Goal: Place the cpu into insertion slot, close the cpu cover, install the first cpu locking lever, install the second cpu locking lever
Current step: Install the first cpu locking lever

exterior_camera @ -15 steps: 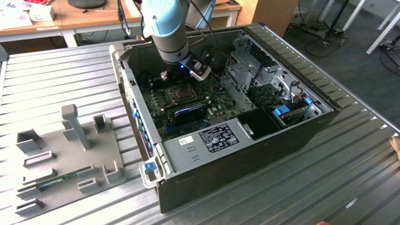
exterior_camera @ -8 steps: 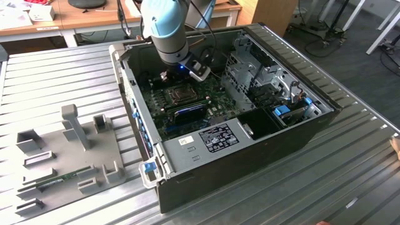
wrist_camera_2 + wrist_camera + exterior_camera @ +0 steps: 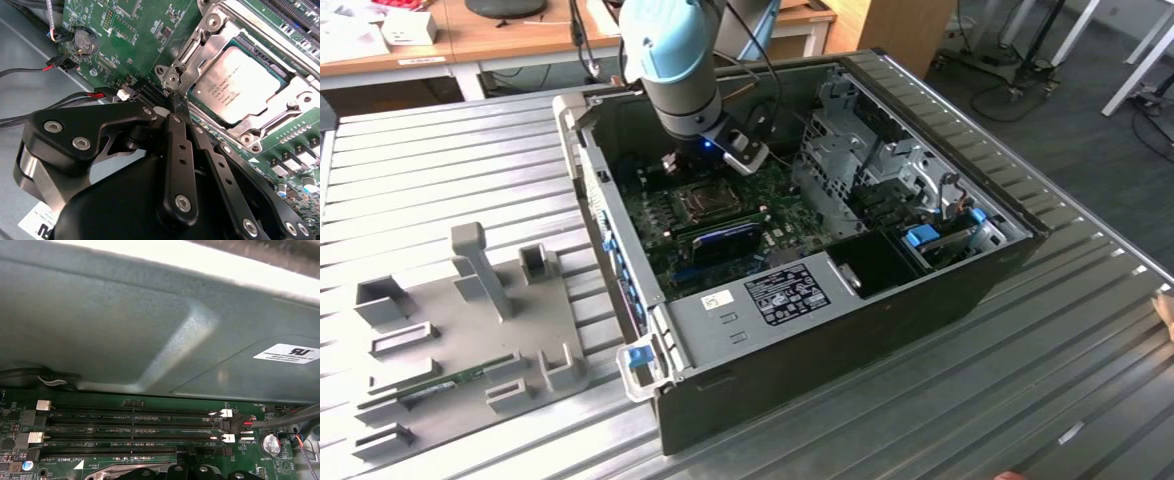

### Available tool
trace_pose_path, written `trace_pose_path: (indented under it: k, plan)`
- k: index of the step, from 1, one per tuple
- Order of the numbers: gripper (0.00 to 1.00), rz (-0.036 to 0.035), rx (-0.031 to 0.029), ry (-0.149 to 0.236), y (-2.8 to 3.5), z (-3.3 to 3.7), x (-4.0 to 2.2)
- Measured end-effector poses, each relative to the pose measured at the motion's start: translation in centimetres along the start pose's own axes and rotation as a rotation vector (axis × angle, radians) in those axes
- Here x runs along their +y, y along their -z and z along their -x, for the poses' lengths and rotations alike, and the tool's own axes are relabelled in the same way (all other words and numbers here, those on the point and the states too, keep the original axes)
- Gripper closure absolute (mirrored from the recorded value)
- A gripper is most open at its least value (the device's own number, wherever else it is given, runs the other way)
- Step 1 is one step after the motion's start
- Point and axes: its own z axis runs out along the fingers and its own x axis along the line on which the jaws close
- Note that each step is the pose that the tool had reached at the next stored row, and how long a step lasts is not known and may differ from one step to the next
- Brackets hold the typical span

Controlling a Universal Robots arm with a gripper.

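— Where is the chip?
— The chip (image 3: 239, 86) lies flat in its socket (image 3: 197, 102), with the metal cover (image 3: 280, 117) down around it.
— And your tool?
— My tool (image 3: 172, 102) sits at the socket's corner, its tip seemingly touching a lever end; it is clenched shut on nothing.

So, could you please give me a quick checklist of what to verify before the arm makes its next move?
1. cpu seated in the insertion slot: ok.
2. cpu cover closed over the chip: ok, frame lies around it.
3. Locking levers latched: cannot tell.
4. hand near the socket corner: ok.
5. Hand empty: ok.
6. Memory slots beside the socket undisturbed: ok.
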Motion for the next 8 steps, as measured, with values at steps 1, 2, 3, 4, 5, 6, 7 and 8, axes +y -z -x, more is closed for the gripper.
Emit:
trace_pose_path:
  k: [1, 2, 3, 4, 5, 6, 7, 8]
  plan:
    - [0.9, -0.0003, 0.0, 0.0, 0.01, 0.01, 0.01]
    - [0.9, -0.0004, -0.0002, 0.0, 0.05, 0.03, 0.02]
    - [0.9, -0.0003, -0.0001, 0.0, 0.12, 0.05, 0.05]
    - [0.9, -0.0008, 0.0001, 0.0, 0.25, 0.1, 0.08]
    - [0.9, -0.0008, 0.0001, 0.0, 0.37, 0.14, 0.12]
    - [0.9, -0.0009, 0.0001, 0.0, 0.51, 0.2, 0.17]
    - [0.9, -0.0009, 0.0002, 0.0, 0.65, 0.25, 0.21]
    - [0.9, -0.0009, 0.0002, 0.0, 0.78, 0.3, 0.26]
